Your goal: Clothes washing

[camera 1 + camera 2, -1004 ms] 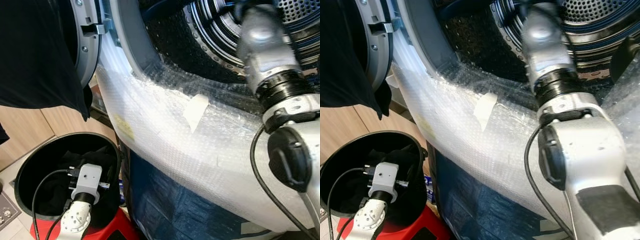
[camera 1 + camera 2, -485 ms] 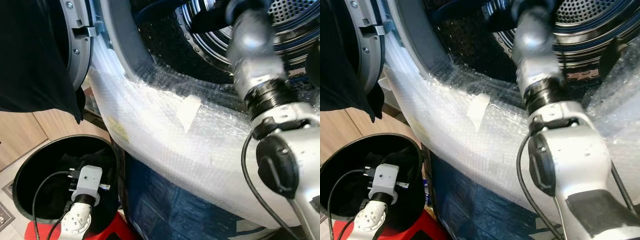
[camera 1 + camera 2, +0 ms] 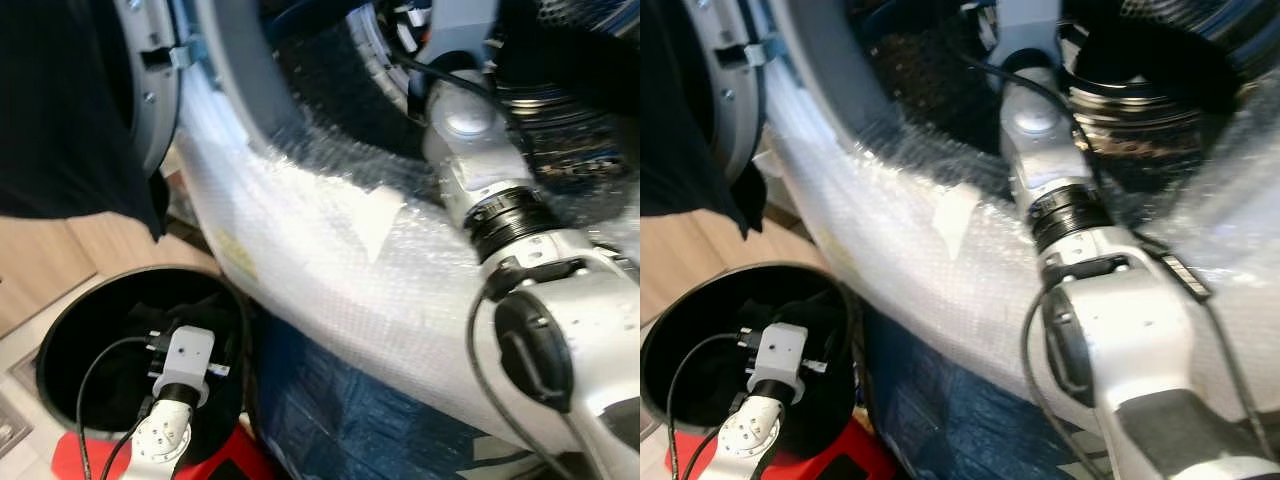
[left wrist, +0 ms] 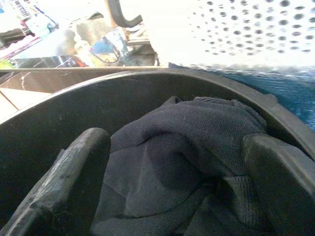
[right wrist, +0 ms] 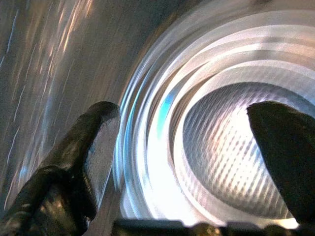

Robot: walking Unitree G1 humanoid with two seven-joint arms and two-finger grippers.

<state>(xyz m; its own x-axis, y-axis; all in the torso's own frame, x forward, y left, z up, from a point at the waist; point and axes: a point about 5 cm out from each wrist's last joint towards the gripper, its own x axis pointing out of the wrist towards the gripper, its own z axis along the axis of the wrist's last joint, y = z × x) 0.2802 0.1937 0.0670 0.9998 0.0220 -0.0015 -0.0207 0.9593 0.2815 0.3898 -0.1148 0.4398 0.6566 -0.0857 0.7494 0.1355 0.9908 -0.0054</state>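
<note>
The washing machine drum (image 3: pixel 1140 90) stands open, and my right arm (image 3: pixel 490 190) reaches into its mouth. My right gripper (image 5: pixel 192 142) is open inside the shiny, blurred drum (image 5: pixel 216 128), with nothing between its fingers (image 5: pixel 93 147). My left arm (image 3: pixel 185 365) hangs down into a black bin (image 3: pixel 60 340). There my left gripper (image 4: pixel 177 167) is open, one finger (image 4: pixel 74 172) on each side of a dark navy garment (image 4: pixel 187 142) lying in the bin. Another dark garment (image 3: pixel 60 100) hangs over the open door at the upper left.
Bubble wrap (image 3: pixel 330 270) with a piece of tape (image 3: pixel 380 220) covers the machine's front rim. A blue panel (image 3: pixel 350 410) lies below it. The bin stands on something red (image 3: pixel 230 460). Wooden cabinet fronts show at the left.
My right arm has shifted left and its wrist now shows at the drum mouth. The head camera has moved a little. My left arm stays in the bin.
</note>
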